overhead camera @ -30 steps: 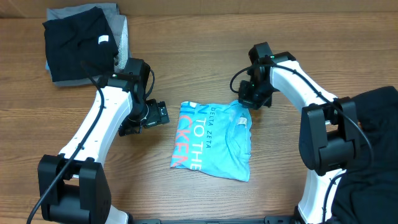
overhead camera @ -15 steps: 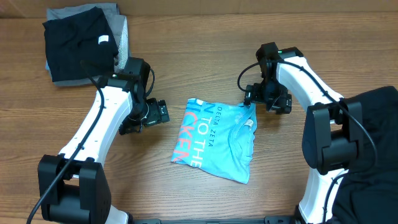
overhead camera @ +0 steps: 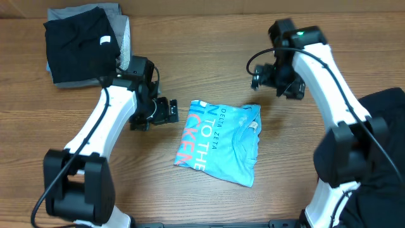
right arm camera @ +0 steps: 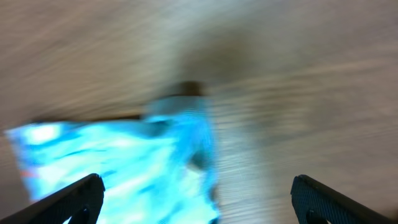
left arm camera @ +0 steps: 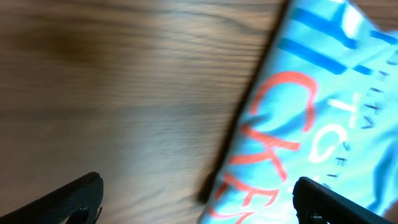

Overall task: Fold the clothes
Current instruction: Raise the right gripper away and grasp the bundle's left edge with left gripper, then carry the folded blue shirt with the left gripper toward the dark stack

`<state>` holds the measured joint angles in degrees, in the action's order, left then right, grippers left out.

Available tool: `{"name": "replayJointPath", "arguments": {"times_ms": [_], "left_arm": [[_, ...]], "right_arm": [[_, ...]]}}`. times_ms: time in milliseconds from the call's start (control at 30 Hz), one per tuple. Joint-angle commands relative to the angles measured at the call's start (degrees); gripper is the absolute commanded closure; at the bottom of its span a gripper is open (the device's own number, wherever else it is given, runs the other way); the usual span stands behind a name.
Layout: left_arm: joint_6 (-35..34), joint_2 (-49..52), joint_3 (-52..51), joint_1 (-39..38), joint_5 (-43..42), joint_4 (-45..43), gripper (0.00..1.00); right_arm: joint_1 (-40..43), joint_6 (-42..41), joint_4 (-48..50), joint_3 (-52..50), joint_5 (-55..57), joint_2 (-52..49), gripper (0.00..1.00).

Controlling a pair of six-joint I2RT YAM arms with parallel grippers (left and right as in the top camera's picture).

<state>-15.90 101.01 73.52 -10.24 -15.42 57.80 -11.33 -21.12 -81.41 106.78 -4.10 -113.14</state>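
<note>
While the light-blue T-shirt lies folded into a rough rectangle near the middle of the table, neither tool touches it. White lettering and larger coral-pink lettering run along its left half, and a few creases cross its right half.

In the overhead view the left tool sits just beside the shirt's upper left corner, pointing toward it but apart from it. Its jaws stand spread wide with nothing between them. The left wrist view agrees: two dark fingertips sit in the bottom corners, with bare wood on the left and the shirt's printed edge on the right.

The right tool hangs above and to the right of the shirt's upper right corner, clear of the cloth. Its jaws are parted too and it holds nothing. The right wrist view is heavily blurred, but the blue shirt shows as a smear below the tool, and the fingertips sit far apart at the frame's lower corners.

At the table's far left corner a folded black garment with a small white tag rests on top of a grey garment, which shows along its right side. Another dark garment lies bunched at the right edge, partly hidden behind the right arm.
</note>
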Motion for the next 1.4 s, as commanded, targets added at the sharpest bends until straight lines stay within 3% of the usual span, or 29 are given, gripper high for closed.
{"name": "replayJointPath", "arguments": {"times_ms": [0,467,867,967,1067,1133,1200,1367], "left_arm": [[6.4,4.9,-0.3,0.0,-10.8,-1.2,0.00],[15.1,19.6,-0.3,-0.3,-24.3,-2.7,0.00],[15.4,26.6,-0.3,-6.8,-26.6,-5.3,0.01],[13.8,26.6,-0.2,-7.8,-26.4,-7.0,0.35],[12.6,26.6,-0.2,-7.8,-26.3,-7.7,0.60],[12.5,26.6,-0.2,-7.8,-26.3,-7.8,0.69],[12.5,26.6,-0.1,-7.8,-26.4,-7.8,0.92],[12.5,26.6,1.8,-7.0,-25.5,-7.0,0.96]], "right_arm": [[1.9,6.4,0.4,2.6,-11.3,5.1,0.00],[17.2,9.4,-3.7,2.6,-16.6,5.6,0.00],[17.9,9.6,-2.9,2.3,-15.4,5.5,0.00],[17.9,9.6,-2.9,2.2,-14.8,5.5,0.00],[17.9,9.6,-2.9,1.8,-14.8,5.5,0.00],[17.9,9.6,-2.7,1.2,-14.8,5.5,0.00],[17.8,9.6,-2.3,-0.1,-14.7,5.5,0.00],[17.8,9.6,-2.0,-2.3,-13.3,5.5,0.00]]}}
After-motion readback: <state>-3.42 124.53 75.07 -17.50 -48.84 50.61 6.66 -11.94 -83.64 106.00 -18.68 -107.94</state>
